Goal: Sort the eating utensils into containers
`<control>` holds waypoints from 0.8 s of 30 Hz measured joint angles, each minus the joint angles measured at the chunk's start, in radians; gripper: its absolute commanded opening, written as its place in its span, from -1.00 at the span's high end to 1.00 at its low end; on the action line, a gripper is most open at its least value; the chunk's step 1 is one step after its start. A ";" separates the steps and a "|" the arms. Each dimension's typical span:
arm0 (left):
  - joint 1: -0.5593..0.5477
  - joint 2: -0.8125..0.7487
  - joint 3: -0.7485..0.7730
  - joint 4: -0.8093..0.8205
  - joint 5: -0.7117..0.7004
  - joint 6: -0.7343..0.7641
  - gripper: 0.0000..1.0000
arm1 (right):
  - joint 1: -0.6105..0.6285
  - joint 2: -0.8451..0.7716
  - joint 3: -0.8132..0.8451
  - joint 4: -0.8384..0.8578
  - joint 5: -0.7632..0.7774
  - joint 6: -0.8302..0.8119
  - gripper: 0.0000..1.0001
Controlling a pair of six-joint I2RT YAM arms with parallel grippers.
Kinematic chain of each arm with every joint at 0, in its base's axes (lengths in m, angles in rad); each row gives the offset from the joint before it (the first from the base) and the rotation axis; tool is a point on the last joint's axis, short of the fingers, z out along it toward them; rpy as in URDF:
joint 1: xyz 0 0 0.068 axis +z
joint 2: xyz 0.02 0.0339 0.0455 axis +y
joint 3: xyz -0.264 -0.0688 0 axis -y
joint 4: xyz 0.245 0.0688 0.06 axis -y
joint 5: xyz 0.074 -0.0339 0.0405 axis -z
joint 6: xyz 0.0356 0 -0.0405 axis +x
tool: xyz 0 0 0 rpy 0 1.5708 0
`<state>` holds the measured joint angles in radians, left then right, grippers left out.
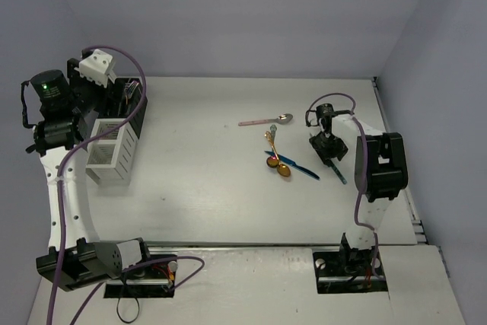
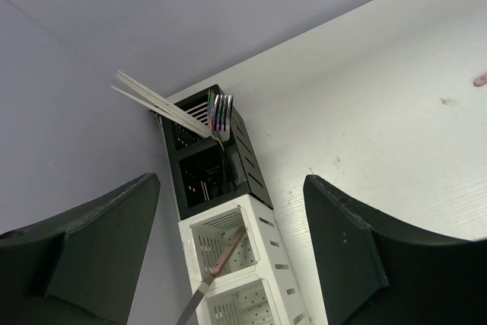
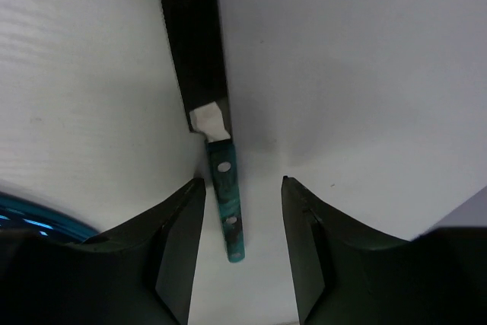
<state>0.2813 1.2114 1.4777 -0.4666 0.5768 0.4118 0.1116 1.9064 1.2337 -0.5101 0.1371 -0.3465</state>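
Right end effector (image 3: 242, 188) straddles teal-handled knife (image 3: 225, 197), gap at one finger

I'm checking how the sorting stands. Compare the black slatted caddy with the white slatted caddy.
Colour: the black slatted caddy is dark, the white slatted caddy pale. Contents: the black one holds thin pale sticks and several fork heads; the white one shows one pink-handled utensil leaning inside. Place: seen from above, the black one stands farther back, the white one nearer. Both stand upright, slatted, one against the other.

Sticks (image 2: 156, 100), forks (image 2: 221, 112) in black caddy (image 2: 249, 159); white caddy (image 2: 278, 253) adjoining.
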 measured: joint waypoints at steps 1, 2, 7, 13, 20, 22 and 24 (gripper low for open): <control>0.000 0.000 0.000 0.000 0.000 0.000 -0.46 | 0.000 0.006 0.002 -0.003 -0.004 -0.004 0.18; 0.000 0.000 0.000 0.000 0.000 0.000 -0.46 | -0.002 0.007 0.003 -0.004 -0.009 -0.006 0.20; 0.000 0.000 -0.003 0.001 0.003 -0.005 -0.46 | -0.007 0.019 0.011 -0.014 -0.041 -0.014 0.94; 0.000 0.002 -0.020 0.014 0.017 -0.042 -0.46 | -0.005 0.030 0.027 -0.029 -0.046 -0.022 1.00; 0.000 0.037 -0.026 0.032 0.098 -0.210 -0.45 | 0.044 0.013 0.104 -0.040 -0.138 0.024 1.00; -0.002 0.046 -0.037 0.058 0.139 -0.295 -0.46 | 0.083 -0.023 0.174 -0.046 -0.183 0.047 1.00; -0.015 0.048 -0.060 0.090 0.177 -0.377 -0.46 | 0.130 -0.071 0.269 -0.043 -0.226 0.071 1.00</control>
<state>0.2667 1.2591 1.4174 -0.3762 0.7537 0.0343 0.2412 1.8357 1.5022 -0.5532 -0.0893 -0.2751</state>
